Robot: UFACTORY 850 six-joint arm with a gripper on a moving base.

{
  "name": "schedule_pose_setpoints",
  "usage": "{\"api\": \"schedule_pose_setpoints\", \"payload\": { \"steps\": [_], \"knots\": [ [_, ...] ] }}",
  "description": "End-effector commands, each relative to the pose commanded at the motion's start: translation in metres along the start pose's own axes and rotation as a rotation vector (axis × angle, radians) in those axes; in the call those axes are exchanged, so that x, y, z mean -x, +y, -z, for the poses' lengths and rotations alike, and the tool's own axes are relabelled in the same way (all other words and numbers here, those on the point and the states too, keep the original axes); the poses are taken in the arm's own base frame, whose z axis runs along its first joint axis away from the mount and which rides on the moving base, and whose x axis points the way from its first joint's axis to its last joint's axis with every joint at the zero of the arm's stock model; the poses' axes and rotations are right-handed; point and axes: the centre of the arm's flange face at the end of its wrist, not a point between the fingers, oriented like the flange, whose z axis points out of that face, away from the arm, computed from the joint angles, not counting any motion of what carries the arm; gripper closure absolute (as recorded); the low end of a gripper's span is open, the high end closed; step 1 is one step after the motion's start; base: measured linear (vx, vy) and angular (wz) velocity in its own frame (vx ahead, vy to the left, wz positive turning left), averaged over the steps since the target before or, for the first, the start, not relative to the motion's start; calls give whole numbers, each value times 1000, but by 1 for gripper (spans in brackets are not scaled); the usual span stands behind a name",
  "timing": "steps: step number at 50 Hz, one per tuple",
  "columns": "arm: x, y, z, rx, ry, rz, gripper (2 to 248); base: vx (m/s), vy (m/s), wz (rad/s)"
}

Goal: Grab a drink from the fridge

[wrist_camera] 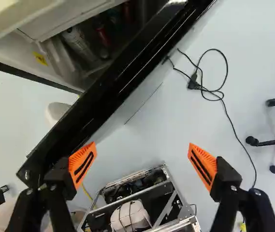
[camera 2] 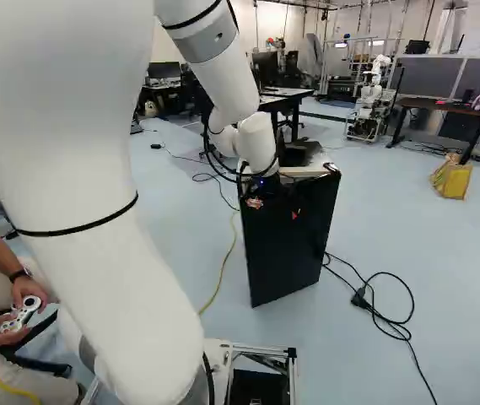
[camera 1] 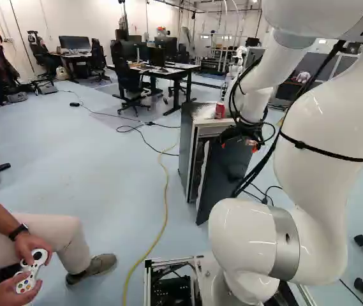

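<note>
My gripper point(camera 1: 240, 145) is at the top of the fridge's dark door point(camera 1: 222, 175), which stands partly open. In the wrist view the gripper point(wrist_camera: 142, 162) is wide open with nothing between its fingers; one finger overlaps the door's black edge point(wrist_camera: 98, 104), and contact cannot be told. The fridge point(camera 1: 187, 143) has a pale top, with a red can point(camera 1: 220, 110) on it. Past the door edge, the wrist view shows a light-coloured can point(wrist_camera: 77, 41) and a red drink point(wrist_camera: 102, 36) in the dim interior, partly hidden.
A seated person holding a controller point(camera 1: 31, 271) is close ahead at the left of the left base view. A yellow cable point(camera 1: 166, 197) runs along the floor; black cables point(camera 2: 383, 308) lie beside the door. Desks point(camera 1: 168, 70) stand behind the fridge, and another robot point(camera 2: 373, 97) farther back.
</note>
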Motion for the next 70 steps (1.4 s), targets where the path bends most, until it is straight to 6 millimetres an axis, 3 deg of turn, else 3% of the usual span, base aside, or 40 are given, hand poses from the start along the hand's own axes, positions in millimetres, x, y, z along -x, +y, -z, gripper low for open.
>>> {"api": "schedule_pose_setpoints", "payload": {
  "steps": [54,70],
  "knots": [
    [-29,-20,-9,-19,46,36,3,0,0,0],
    [-32,-22,-27,-18,18,39,3,0,0,0]
  ]
}}
